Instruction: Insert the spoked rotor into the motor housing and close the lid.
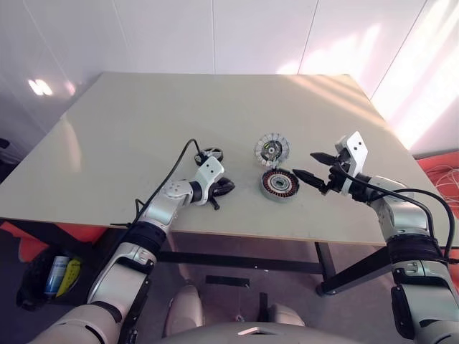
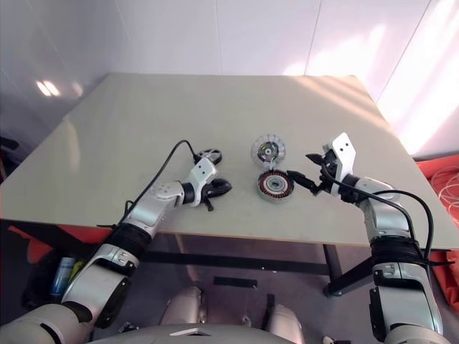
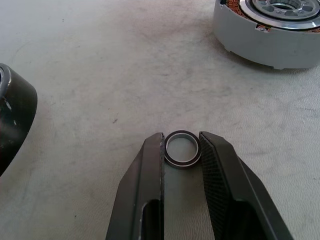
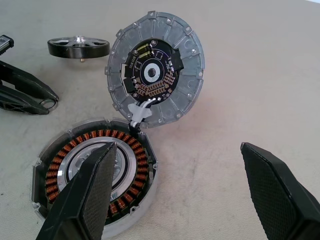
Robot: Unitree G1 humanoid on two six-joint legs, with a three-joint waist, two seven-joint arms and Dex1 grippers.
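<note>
The motor housing [image 1: 279, 184] lies open near the table's front edge, coppery windings [image 4: 55, 170] showing. Its lid [image 4: 155, 70] stands tilted up at the housing's far side, inner face towards me, joined to it by a white lead. The spoked rotor [image 1: 209, 153], a dark wheel, lies flat to the left of the lid. My left gripper [image 3: 181, 135] sits low on the table just in front of the rotor, fingers pressed on both sides of a small plain ring [image 3: 183, 163]. My right gripper [image 1: 303, 163] hovers wide open just right of the housing, holding nothing.
The table's front edge [image 1: 237, 235] runs close behind both grippers. A black cable [image 1: 172, 168] loops over the table from my left wrist. Bare tabletop [image 1: 215, 107] stretches beyond the parts. Orange items [image 1: 437, 168] lie on the floor at right.
</note>
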